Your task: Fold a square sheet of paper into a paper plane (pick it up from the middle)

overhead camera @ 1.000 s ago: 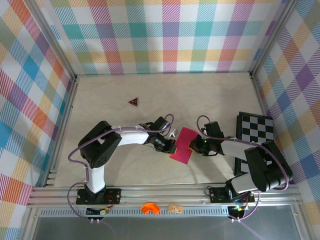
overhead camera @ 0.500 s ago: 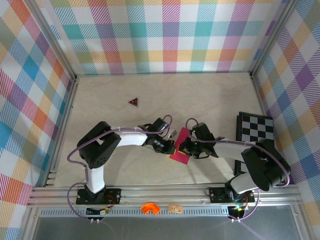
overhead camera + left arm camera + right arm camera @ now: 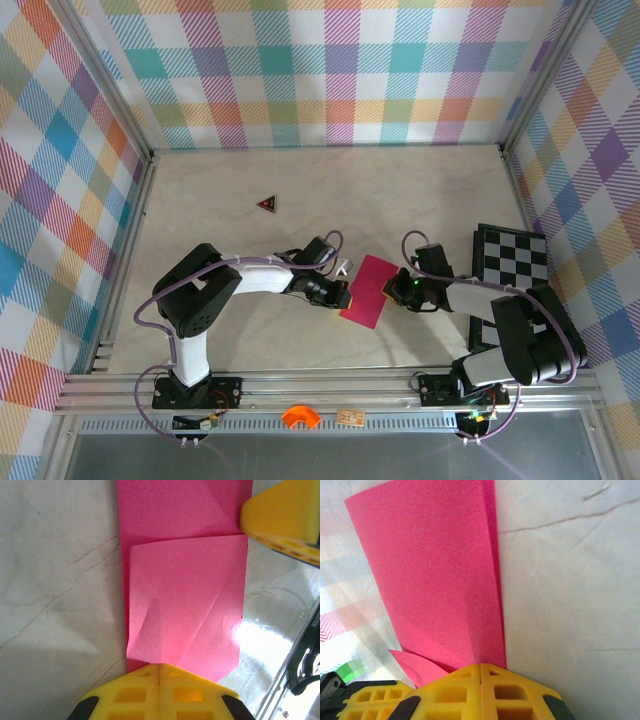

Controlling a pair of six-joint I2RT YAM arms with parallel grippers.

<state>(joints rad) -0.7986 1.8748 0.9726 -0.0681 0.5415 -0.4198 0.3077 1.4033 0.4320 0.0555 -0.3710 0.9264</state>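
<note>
Top external, folded pink paper [image 3: 367, 291], left gripper [image 3: 349, 296], right gripper [image 3: 389, 292], both closed

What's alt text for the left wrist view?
Folded magenta-pink paper lies on a pale marbled table. The left gripper, shut, meets its near edge; the yellow-fingered right gripper sits at its top-right edge.

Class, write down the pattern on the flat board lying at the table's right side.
The board has black-and-white checks, clearest in the top external view.
</note>
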